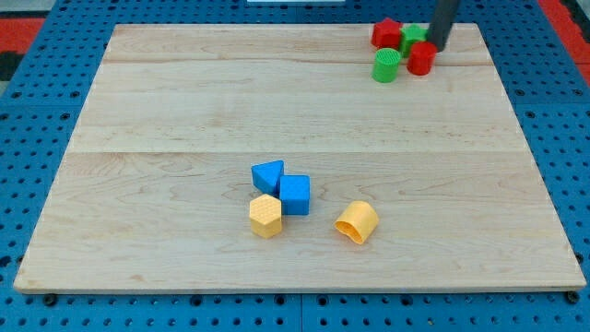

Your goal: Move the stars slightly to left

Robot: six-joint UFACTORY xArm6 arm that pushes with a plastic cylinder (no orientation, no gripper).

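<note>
A cluster of four blocks sits at the view's top right on the wooden board point(184, 111). It holds a red angular block point(387, 34), a green angular block point(413, 38), a green cylinder point(387, 66) and a red cylinder point(421, 58). The two angular blocks are stars. The dark rod comes down from the top edge. My tip point(436, 48) is at the right side of the cluster, right beside the green angular block and just above-right of the red cylinder.
Near the board's middle bottom lie a blue wedge-like block point(267, 174), a blue cube point(296, 195), a yellow hexagonal block point(265, 216) and a yellow cylinder point(357, 222) on its side. Blue pegboard surrounds the board.
</note>
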